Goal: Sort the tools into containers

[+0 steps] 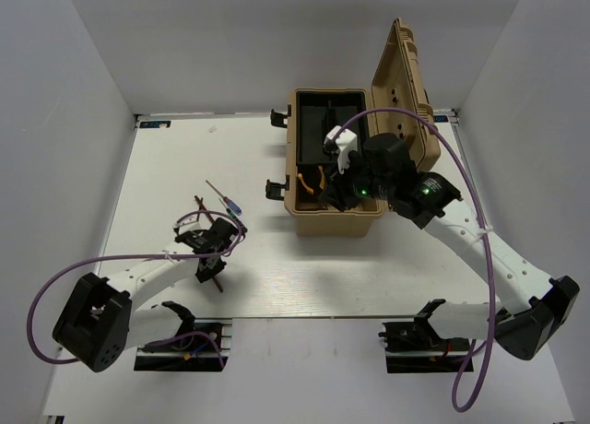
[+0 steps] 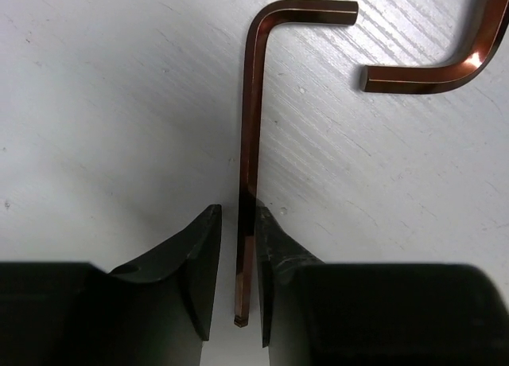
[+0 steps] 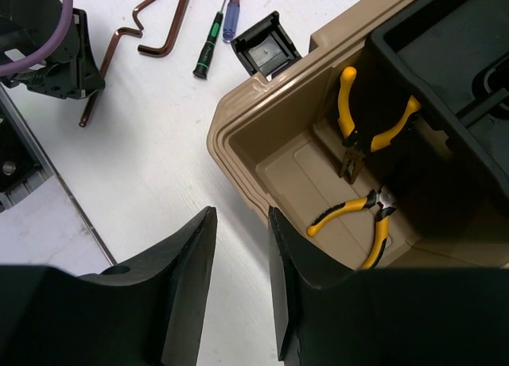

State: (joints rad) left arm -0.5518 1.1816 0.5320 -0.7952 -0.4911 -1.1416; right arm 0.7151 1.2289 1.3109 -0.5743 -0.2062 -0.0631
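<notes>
A thin dark L-shaped hex key [image 2: 250, 127] lies on the white table. My left gripper [image 2: 237, 211] is open narrowly with a finger on each side of its long arm. The right finger touches the key and a gap shows on the left. In the top view the left gripper [image 1: 212, 263] is left of the toolbox. The tan toolbox [image 1: 336, 223] stands open with its lid [image 1: 406, 83] up. Two pairs of yellow-and-black pliers [image 3: 362, 127] [image 3: 362, 215] lie inside. My right gripper [image 3: 242, 223] is open and empty above the box's near left corner.
A second hex key [image 2: 445, 72] lies just beyond the first. A blue-handled screwdriver [image 3: 233, 16] and a green-and-black one [image 3: 208, 48] lie by the toolbox's black latch [image 3: 266, 48]. A black tray [image 3: 445, 79] fills the far part of the box.
</notes>
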